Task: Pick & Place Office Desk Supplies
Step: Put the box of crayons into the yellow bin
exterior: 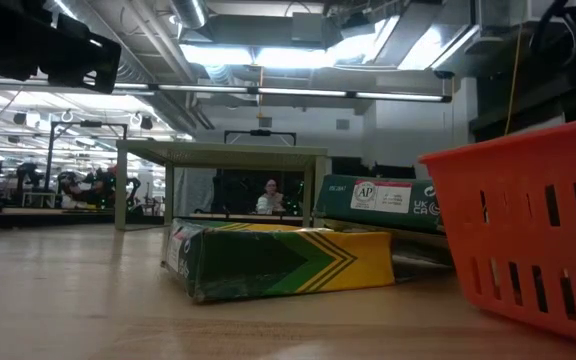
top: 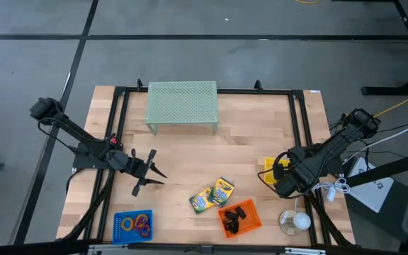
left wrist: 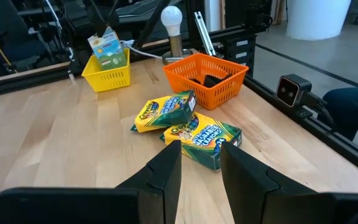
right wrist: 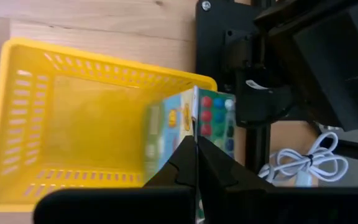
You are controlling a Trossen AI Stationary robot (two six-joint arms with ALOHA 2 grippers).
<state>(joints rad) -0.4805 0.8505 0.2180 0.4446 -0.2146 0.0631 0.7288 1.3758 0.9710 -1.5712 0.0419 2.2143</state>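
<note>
While the left gripper [top: 149, 172] hangs over the bare wood left of the table's middle, its jaws part-open and holding nothing, the two crayon boxes [top: 212, 195] lie touching each other near the front edge, just ahead of it. The left arm's next step may be a reach for one of these boxes. To do it well, the arm should aim at the nearer box [left wrist: 201, 137], which lies flat, rather than the one [left wrist: 165, 112] leaning on it, and turn the wrist so the fingers [left wrist: 166, 168] straddle the short width, not the length. The jaws may need to widen first; as they stand, the gap looks narrow for the box. Coming down straight and closing near the box's middle should keep it from pivoting or nudging its neighbour.

The orange basket [top: 249, 222] of black clips [top: 236, 214] sits just to the right of the boxes at the front edge, so a sideways approach from the left keeps clear of it. The blue tray [top: 119, 232] with coloured rings [top: 139, 224] is at the front left corner. The right gripper [right wrist: 196, 163] is shut on the edge of a small card box, holding it over the yellow basket [right wrist: 73, 81] at the right edge.
</note>
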